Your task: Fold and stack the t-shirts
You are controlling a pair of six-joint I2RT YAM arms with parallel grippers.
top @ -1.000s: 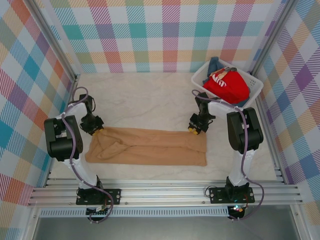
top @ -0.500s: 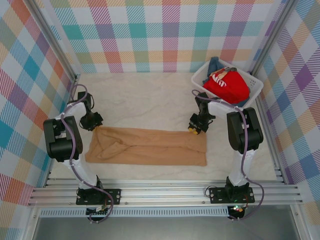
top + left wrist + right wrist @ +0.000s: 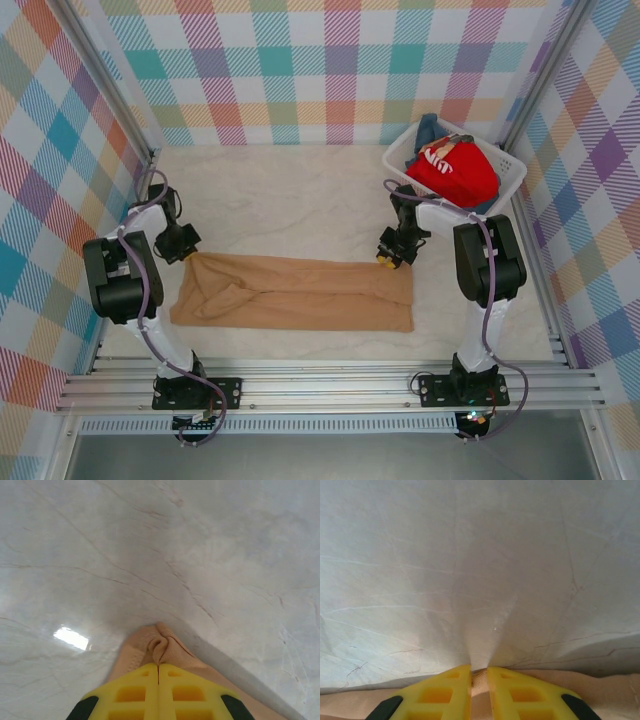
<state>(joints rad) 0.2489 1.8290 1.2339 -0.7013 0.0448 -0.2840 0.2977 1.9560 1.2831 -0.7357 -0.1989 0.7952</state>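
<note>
In the white plastic lattice basket [image 3: 512, 176], at the far right corner of the pale marbled counter [image 3: 290, 195]: a heaped red cloth t-shirt with white lettering [image 3: 455, 172], with a blue cloth shirt [image 3: 428, 128] tucked behind. Outside it, flat on the counter's near half: a tan orange-brown cloth t-shirt [image 3: 300, 292], folded into a long band. Pinching its far left corner, the left gripper [image 3: 158, 667], jaws pressed together on a bunched tip. At its far right edge, the right gripper [image 3: 479, 672], jaws slightly apart over a thin fold. Open counter beyond the band's far edge.

robot lab test cell: aluminium frame rails [image 3: 330, 385], plaid backdrop walls [image 3: 330, 70], marble-look table [image 3: 290, 200]
</note>
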